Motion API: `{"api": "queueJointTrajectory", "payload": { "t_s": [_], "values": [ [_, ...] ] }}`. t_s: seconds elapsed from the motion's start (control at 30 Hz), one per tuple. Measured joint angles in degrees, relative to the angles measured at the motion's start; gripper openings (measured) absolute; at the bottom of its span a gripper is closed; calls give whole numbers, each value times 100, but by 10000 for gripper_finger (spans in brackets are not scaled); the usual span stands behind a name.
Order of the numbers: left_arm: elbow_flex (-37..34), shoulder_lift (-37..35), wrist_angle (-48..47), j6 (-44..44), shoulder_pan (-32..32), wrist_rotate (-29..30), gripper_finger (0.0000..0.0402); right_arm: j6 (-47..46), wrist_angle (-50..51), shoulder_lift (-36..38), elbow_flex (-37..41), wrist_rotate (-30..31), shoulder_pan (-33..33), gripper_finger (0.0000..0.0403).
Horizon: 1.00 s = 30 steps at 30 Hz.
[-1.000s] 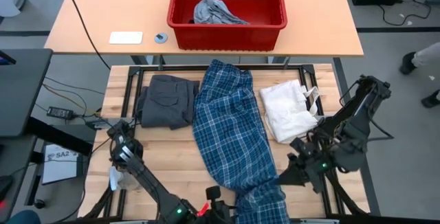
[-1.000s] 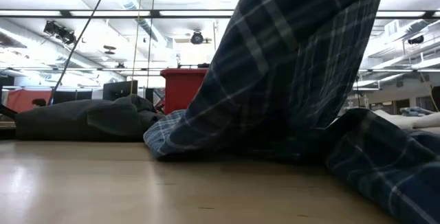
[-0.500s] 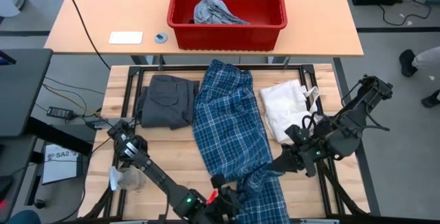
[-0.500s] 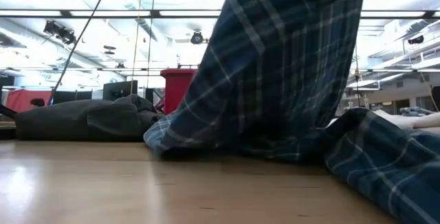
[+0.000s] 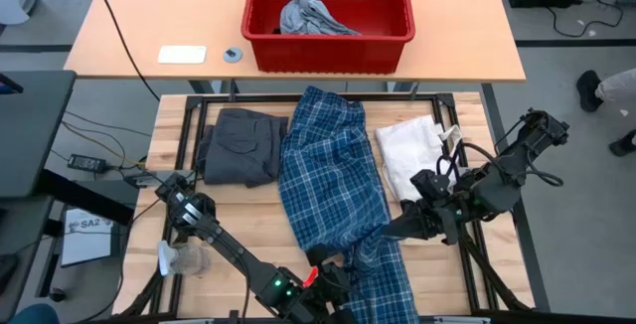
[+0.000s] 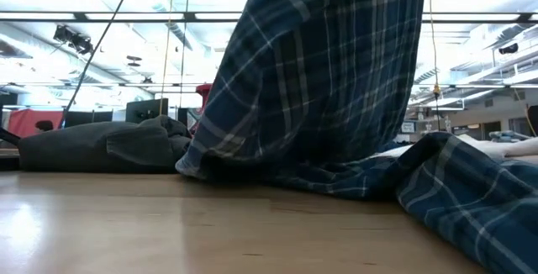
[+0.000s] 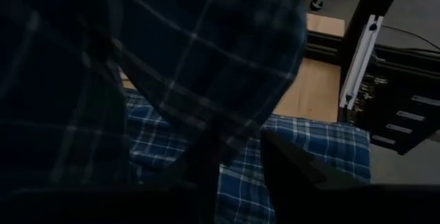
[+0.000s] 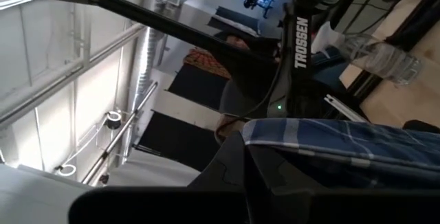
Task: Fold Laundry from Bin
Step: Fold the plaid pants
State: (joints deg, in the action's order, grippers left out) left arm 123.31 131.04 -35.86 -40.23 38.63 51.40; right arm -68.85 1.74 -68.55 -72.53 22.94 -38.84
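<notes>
The blue-and-white plaid shirt [image 5: 328, 165] lies lengthwise down the middle of the table. Its near part is raised and fills the low view as a hanging sheet [image 6: 328, 72]. My left gripper [image 5: 336, 262] is at the near middle and my right gripper [image 5: 386, 233] is just to its right, the left partly open and the right shut on that raised part. The red bin [image 5: 328, 54] stands on the far table with a light grey piece [image 5: 310, 14] inside. A folded dark grey garment [image 5: 238, 145] lies to the left of the shirt. My left gripper is partly open at the plaid shirt's raised near part. The cloth [image 7: 172, 80] drapes over the fingers and hides where they meet it. My right gripper pinches an edge of the plaid cloth [image 8: 289, 133] between its fingers [image 8: 261, 172], coming about level from the table's right. The cloth hangs below, its lower part on the table.
A white fabric bag with cords [image 5: 412, 160] lies to the right of the shirt. A white card [image 5: 182, 55] and a small round thing [image 5: 232, 55] sit on the far table beside the bin. A clear plastic piece [image 5: 174, 256] is at the near left edge.
My right gripper has gone toward the table's far side and slightly up with its edge of the shirt. My left gripper has shifted a little toward the right. The raised near part has swung toward the table's left, while the far part stays flat.
</notes>
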Motion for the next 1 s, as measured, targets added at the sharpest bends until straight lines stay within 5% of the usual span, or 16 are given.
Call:
{"api": "queueJointTrajectory", "payload": {
  "t_s": [0.27,0.67,0.8,1.0],
  "values": [
    [0,-4,9,87,-33,171,8,11,0,0,0,9,50,0],
    [1019,-435,-1648,59,458,323,2,53,906,185,0,-315,-265,0],
    [1102,-940,-1744,322,655,-420,1,-67,1493,256,0,-566,-530,0],
    [1176,-1311,-1377,948,793,-2316,1,-365,2252,289,0,-1562,-1017,0]
  ]
}}
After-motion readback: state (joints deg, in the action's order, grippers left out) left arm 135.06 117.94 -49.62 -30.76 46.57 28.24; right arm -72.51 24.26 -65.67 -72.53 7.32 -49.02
